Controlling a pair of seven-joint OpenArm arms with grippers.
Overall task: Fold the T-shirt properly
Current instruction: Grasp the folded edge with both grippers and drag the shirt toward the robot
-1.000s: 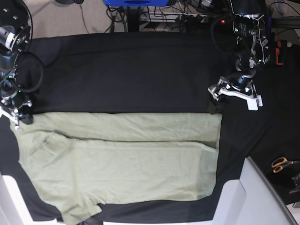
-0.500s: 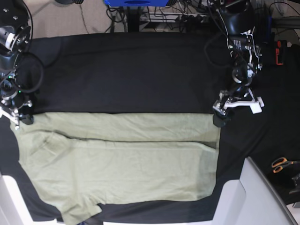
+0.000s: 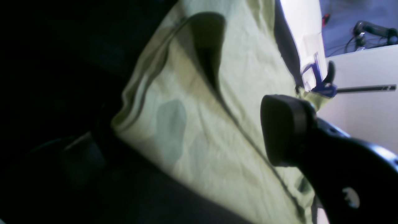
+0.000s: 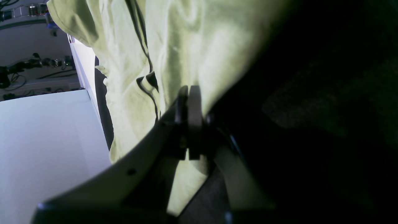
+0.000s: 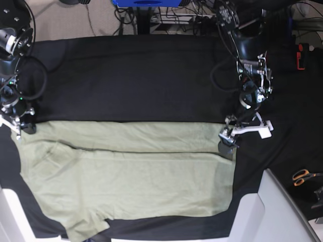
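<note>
T-shirt (image 5: 126, 174) lies spread flat on the black cloth (image 5: 136, 80) over the surface, its top part folded down in a long horizontal band; its lower edge lies near the bottom of the base view. The left pincer (image 5: 225, 143) hangs with jaws wide apart over the shirt's corner on the base view's right, one finger (image 3: 281, 127) plain, the other lost in darkness. The right pincer (image 4: 188, 123) is pressed together at the opposite corner; whether cloth is caught between its tips is hard to make out.
</note>
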